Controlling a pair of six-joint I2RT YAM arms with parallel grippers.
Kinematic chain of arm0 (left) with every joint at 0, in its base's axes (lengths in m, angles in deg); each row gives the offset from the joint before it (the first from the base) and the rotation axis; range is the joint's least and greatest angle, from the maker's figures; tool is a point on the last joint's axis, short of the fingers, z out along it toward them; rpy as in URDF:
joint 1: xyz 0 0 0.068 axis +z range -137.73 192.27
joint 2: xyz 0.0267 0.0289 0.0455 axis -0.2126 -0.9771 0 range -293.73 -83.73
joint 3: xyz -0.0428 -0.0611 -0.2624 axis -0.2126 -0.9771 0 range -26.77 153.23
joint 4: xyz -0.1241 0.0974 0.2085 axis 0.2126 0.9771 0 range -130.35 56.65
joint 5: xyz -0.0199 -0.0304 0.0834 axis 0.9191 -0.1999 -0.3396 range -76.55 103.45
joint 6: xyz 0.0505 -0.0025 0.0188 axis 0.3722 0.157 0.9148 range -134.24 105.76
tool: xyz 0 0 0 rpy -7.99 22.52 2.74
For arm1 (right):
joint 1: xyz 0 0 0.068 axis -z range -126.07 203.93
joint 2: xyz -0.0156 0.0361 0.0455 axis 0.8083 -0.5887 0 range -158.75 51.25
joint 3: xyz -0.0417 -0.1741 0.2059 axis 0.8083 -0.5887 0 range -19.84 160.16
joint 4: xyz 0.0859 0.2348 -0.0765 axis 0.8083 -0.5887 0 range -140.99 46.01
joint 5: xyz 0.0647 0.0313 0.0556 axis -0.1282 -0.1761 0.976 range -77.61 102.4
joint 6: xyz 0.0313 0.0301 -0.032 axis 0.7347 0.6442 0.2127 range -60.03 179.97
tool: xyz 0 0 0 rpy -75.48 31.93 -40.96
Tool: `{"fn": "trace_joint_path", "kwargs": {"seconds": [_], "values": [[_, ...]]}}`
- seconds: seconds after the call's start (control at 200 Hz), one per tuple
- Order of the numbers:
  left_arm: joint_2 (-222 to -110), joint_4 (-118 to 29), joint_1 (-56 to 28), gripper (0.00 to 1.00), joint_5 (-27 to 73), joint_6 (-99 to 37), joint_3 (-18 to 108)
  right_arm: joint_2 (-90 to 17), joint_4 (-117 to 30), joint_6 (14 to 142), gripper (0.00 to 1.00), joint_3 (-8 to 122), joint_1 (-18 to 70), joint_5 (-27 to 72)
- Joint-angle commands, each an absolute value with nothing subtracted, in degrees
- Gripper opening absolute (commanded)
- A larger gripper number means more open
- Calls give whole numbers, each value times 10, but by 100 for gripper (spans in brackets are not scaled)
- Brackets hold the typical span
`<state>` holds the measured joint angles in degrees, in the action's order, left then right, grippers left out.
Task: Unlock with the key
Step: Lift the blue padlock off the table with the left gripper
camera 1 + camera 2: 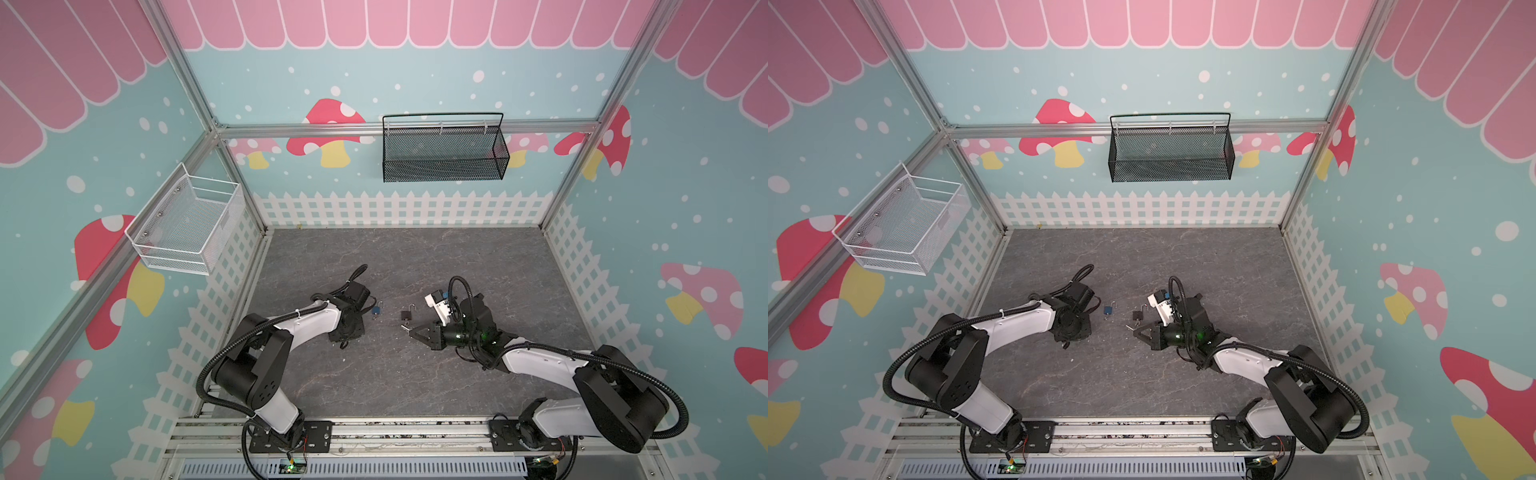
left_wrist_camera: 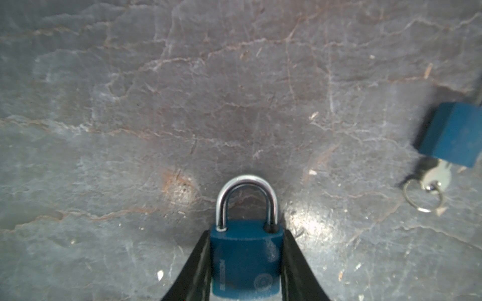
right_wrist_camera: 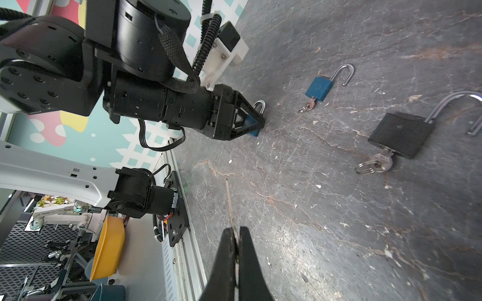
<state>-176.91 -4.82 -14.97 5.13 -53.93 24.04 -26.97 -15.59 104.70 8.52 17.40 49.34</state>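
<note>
Left end effector (image 2: 246, 235) clamps closed blue padlock (image 2: 245, 263) by body sides, low at desk (image 1: 415, 382), 9 o'clock of centre; chrome shackle, embossed lettering unreadable. Right end effector (image 3: 236, 233) pinched shut on bare key (image 3: 229, 200). Three padlocks, three keys: open blue padlock (image 1: 377, 311), open black padlock (image 1: 406, 314) at its 3 o'clock, keys inserted.

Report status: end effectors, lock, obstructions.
Left end effector clamps shut blue metal padlock. Right end effector pinches silver key, not inserted. Opened blue padlock and black padlock lie nearby.
</note>
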Motion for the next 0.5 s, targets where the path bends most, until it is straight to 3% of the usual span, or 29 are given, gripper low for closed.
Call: {"fn": "trace_joint_path", "kwargs": {"seconds": [0.0,0.495], "values": [[-1751,-40,-154,0,54,-546,229,-277,-145,1056,0,93,172,496],[-1551,-66,-181,0,71,-699,223,-229,-224,1089,0,107,172,445]]}}
